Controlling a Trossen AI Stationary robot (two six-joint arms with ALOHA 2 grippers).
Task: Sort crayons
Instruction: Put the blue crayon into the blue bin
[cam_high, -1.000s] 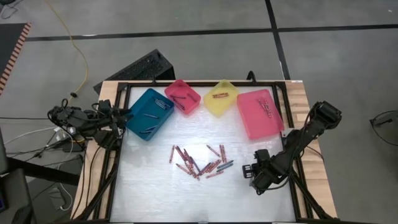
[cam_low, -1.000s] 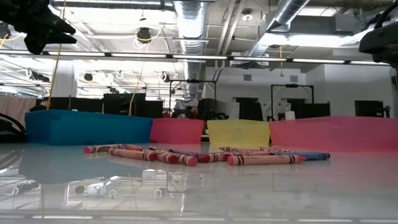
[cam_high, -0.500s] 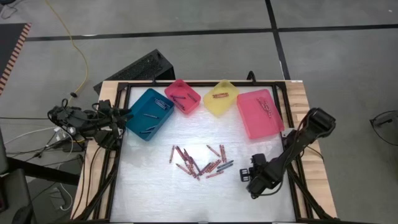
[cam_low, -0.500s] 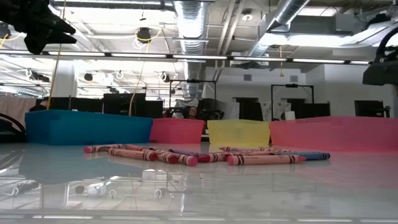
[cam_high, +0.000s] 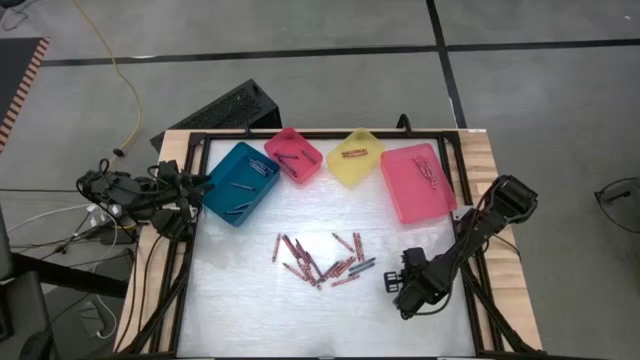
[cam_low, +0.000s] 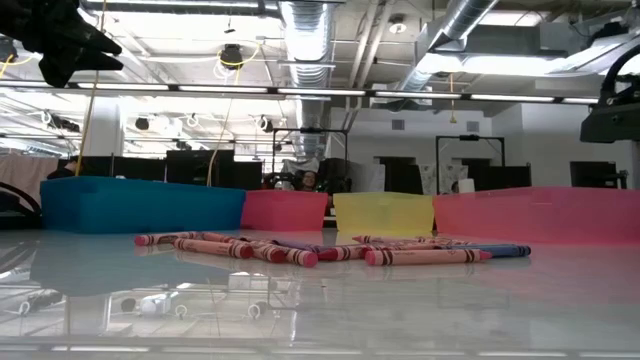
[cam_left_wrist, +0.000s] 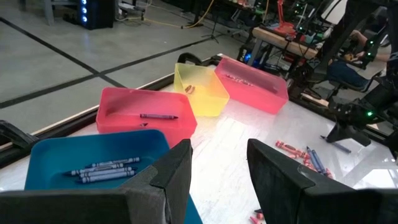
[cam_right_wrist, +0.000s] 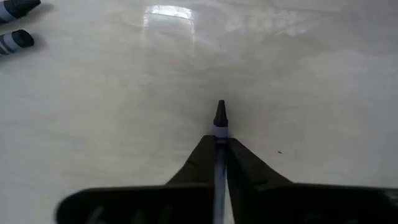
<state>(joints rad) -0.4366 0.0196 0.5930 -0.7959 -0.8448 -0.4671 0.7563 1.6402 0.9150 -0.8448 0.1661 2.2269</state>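
Note:
Several crayons (cam_high: 320, 262), mostly red and a few dark blue-grey, lie loose in a heap mid-table; they also show in the low view (cam_low: 330, 250). My right gripper (cam_high: 393, 284) is just right of the heap, low over the table, shut on a dark blue-grey crayon (cam_right_wrist: 219, 118). My left gripper (cam_left_wrist: 217, 168) is open and empty at the table's left edge, beside the teal bin (cam_high: 240, 182). That bin holds a few dark crayons (cam_left_wrist: 102, 173). My right gripper pinches the dark crayon between its two fingers (cam_right_wrist: 245, 163), with the crayon lying along them. Its pointed tip and a short bit of wrapper (cam_right_wrist: 219, 129) stick out past the fingertips, close over the table. Whether the tip touches the table I cannot tell.
Along the far edge stand a small pink bin (cam_high: 293, 155) with a few dark crayons, a yellow bin (cam_high: 355, 157) with some red ones, and a larger pink bin (cam_high: 417, 180) with a few. A black frame (cam_high: 300, 133) rims the table. Bare tabletop lies toward the near edge.
My right gripper has gone down and a little toward the table's left and near edges, closer to the heap of crayons, and has shut on the dark crayon.

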